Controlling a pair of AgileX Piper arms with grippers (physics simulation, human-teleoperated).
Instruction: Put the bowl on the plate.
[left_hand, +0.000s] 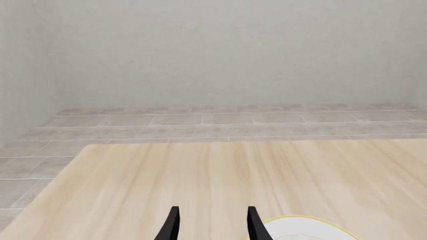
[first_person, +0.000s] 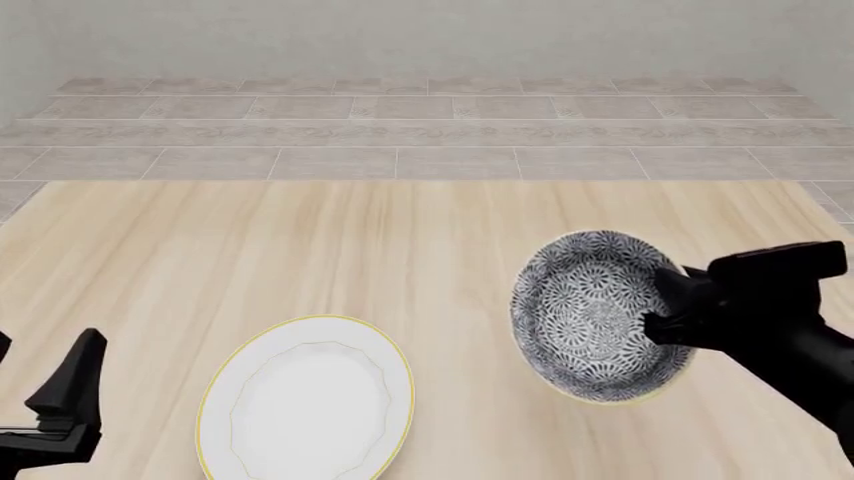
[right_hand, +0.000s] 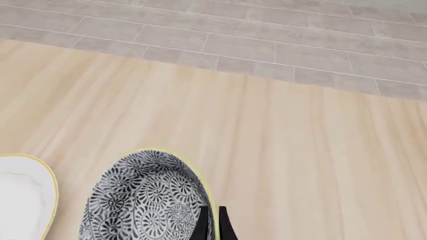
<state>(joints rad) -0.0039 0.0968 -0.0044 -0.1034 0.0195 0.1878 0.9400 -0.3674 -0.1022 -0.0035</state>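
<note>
The patterned bowl (first_person: 601, 316) is seen in the right half of the front view, tilted so that its grey-and-white floral inside faces left and toward the camera, with its pale yellowish-green rim visible along the lower edge. Its right rim is clamped by the right gripper (first_person: 663, 305), whose black body reaches in from the right edge of the frame. In the right wrist view the same grasp is shown: the bowl (right_hand: 148, 199) sits at the bottom centre of the frame, and the two dark fingertips (right_hand: 200, 224) are pressed close together on either side of its rim wall.

The white plate (first_person: 307, 400) with the thin yellow rim lies flat on the wooden table (first_person: 334, 250) at the lower left of centre in the front view, apart from the bowl, with bare wood between them. An edge of the plate (right_hand: 23, 192) is also caught at the lower left of the right wrist view.

The left gripper (first_person: 60, 405) is found at the lower left corner of the front view, just left of the plate. In the left wrist view its jaws are shown spread apart with nothing between them, and part of the plate (left_hand: 303, 229) appears just beside one fingertip (left_hand: 254, 222) at the bottom of the frame.
</note>
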